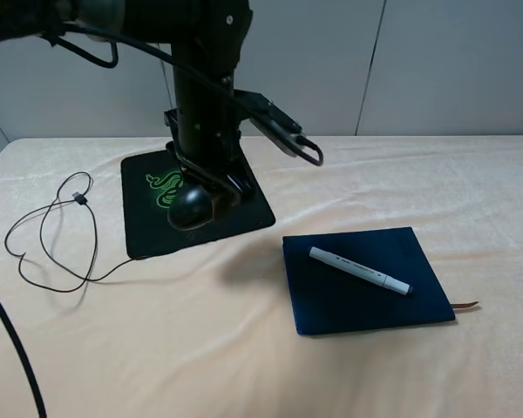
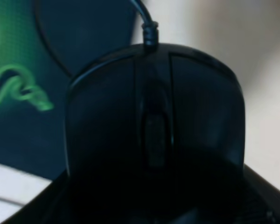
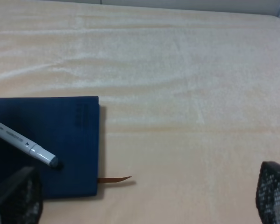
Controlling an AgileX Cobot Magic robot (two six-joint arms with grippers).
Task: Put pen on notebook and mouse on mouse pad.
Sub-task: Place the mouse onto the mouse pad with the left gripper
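Note:
The white pen (image 1: 359, 271) lies slantwise on the closed navy notebook (image 1: 349, 305) at the right of the table; the right wrist view shows the pen (image 3: 23, 142) on the notebook (image 3: 70, 140) too. The glossy black mouse (image 1: 188, 209) is over the black mouse pad (image 1: 148, 228), beside the green emblem, with my left gripper (image 1: 202, 193) shut on it from above. The mouse (image 2: 154, 126) fills the left wrist view; whether it touches the pad is unclear. My right gripper (image 3: 144, 198) is open, held high above the table.
The mouse's thin cable (image 1: 52, 235) loops over the cream cloth left of the pad and ends in a plug (image 1: 80, 198). A brown ribbon (image 1: 466, 305) pokes out of the notebook's right side. My left arm's black column rises over the pad.

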